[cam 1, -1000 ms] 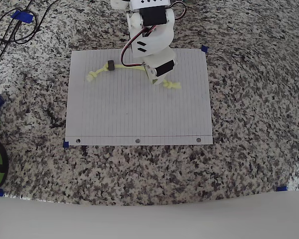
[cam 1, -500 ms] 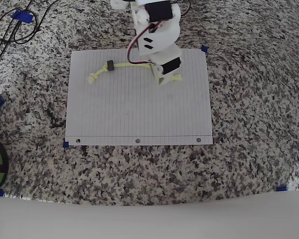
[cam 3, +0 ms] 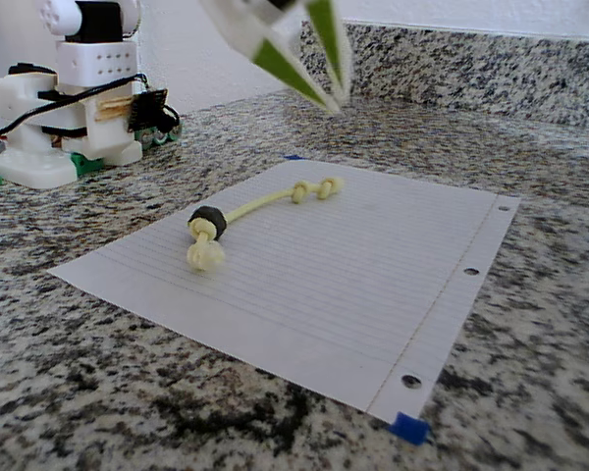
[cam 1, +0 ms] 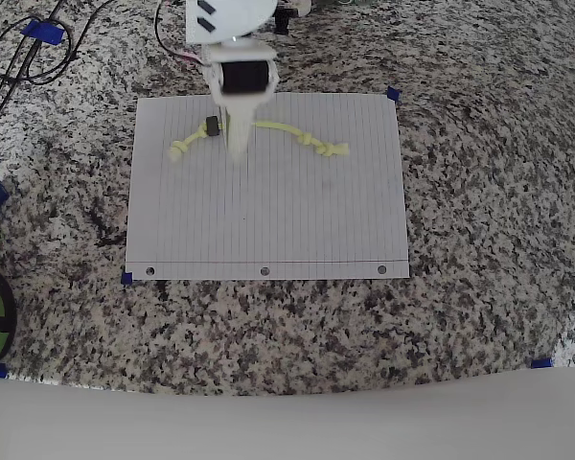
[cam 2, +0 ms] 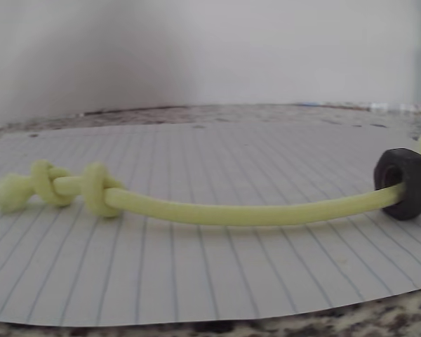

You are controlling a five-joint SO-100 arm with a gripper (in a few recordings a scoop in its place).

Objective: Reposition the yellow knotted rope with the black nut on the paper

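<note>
**Gripper raised and empty, rope lying loose on the sheet**

Gripper (cam 3: 326,90) hangs in the air above the paper, fingers angled downward, tips close together with only a narrow gap and nothing between them. In the overhead view its pale fingers (cam 1: 238,136) point down the picture, crossing over the rope just right of the nut. The fixed view puts them well clear of the sheet, so that crossing is overlap from above, not contact.

Arm reaches out from its base (cam 3: 74,98) at the far edge of the granite counter (cam 1: 479,211); the wrist is pitched so the fingers slope toward the sheet.

Yellow knotted rope (cam 1: 278,129) lies in a shallow arc across the far part of the paper (cam 1: 268,220), away from the punched holes. Black nut (cam 1: 211,126) is threaded near the left end, just inside an end knot (cam 1: 176,149). Two knots sit close together at the right end (cam 1: 324,146). In the wrist view the cord (cam 2: 238,213) bows slightly between knots and nut (cam 2: 405,183).

Judgement: rope rests where it was let go, wholly on the sheet. The gripper looks to be drawing back from the rope toward its base.
</note>
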